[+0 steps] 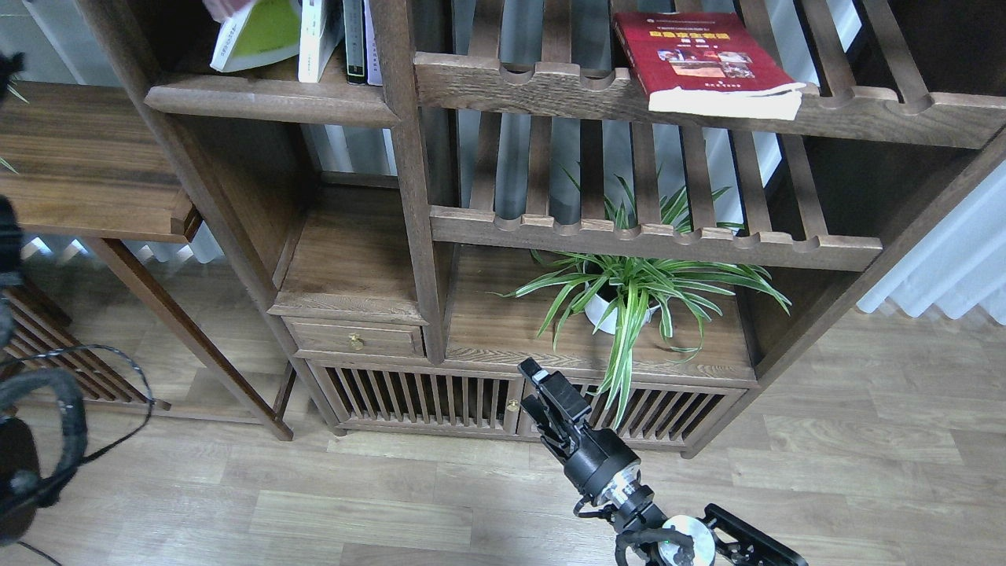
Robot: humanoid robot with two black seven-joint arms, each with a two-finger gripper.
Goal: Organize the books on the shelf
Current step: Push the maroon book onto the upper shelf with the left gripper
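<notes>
On the shelf (267, 98), a solid plank compartment at the top left, a yellow-green and white book (259, 31) leans against thin upright books (346, 39). Only a corner of the dark maroon book (224, 6) shows at the top edge above it, and what holds it is out of view. The red book (699, 59) lies flat on the slatted rack at the upper right. My right gripper (528, 387) hangs low in front of the cabinet, far below the books, open and empty. Only dark parts of my left arm (31, 440) show at the left edge.
A potted spider plant (629, 291) sits on the lower board just above my right gripper. Below it is a slatted cabinet (424, 401) with a small drawer (357, 339). A wooden side table (86, 165) stands at the left. Wood floor spreads in front.
</notes>
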